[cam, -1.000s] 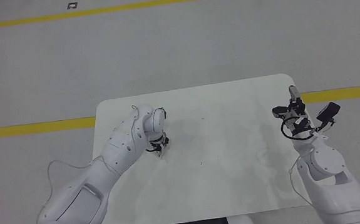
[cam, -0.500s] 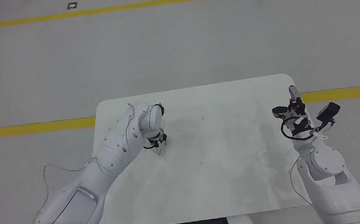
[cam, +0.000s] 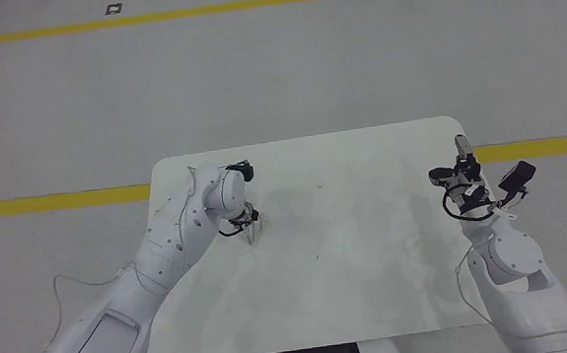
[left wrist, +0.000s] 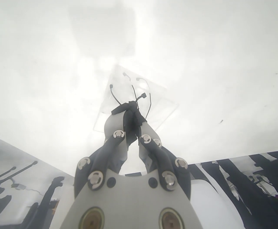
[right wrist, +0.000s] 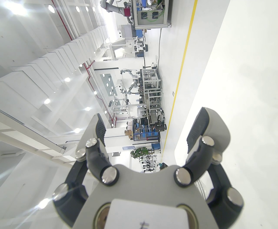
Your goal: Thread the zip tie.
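Well inside table (cam: 369, 269) edges, left hand (left wrist: 131, 111) pinches zip tie (left wrist: 134, 94).

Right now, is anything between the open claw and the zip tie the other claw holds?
Nothing visible. The left claw pinches the zip tie over a clear tray; the right claw is across the table, open.

- The left arm (cam: 184, 233) and right arm (cam: 511, 254) wear smooth, rounded white shells, with thin black cables (cam: 459, 206) looping near the wrists.
- The left gripper (left wrist: 130, 112) has a pale grey palm plate, black linkage bars, round silver screws (left wrist: 95, 176) and black-wrapped fingertips (left wrist: 119, 109).
- The right gripper (right wrist: 149, 128) has grey fingers with ribbed black pads (right wrist: 193, 128).
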{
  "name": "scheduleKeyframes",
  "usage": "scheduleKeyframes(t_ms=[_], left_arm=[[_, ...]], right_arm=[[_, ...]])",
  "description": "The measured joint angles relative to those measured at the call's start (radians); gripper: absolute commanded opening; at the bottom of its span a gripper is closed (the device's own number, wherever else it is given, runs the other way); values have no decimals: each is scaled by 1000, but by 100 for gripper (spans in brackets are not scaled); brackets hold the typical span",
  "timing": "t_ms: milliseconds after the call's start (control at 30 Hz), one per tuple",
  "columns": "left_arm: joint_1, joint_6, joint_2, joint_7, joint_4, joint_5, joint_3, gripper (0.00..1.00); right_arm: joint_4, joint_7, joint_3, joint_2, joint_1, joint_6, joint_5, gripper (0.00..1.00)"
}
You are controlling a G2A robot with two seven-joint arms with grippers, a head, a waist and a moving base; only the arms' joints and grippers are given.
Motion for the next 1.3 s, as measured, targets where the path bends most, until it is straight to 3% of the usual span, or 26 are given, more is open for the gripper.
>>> scheduleKeyframes(t_ms=[300,467,633,867,1300], left_arm=[[40,-2,87,0,-139,-75,-49,0],[57,-41,140,0,-203,-173,-75,0],[65,-100,196,0,-239,-268,-98,0],[64,-195,264,0,-244,-400,-116,0],[68,-205,270,22,-241,-394,-114,0]], right_arm=[[0,0,0,0,0,0,0,100],[0,0,0,0,0,0,0,100],[0,0,0,0,0,0,0,100],[0,0,0,0,0,0,0,100],[0,0,0,0,0,0,0,100]])
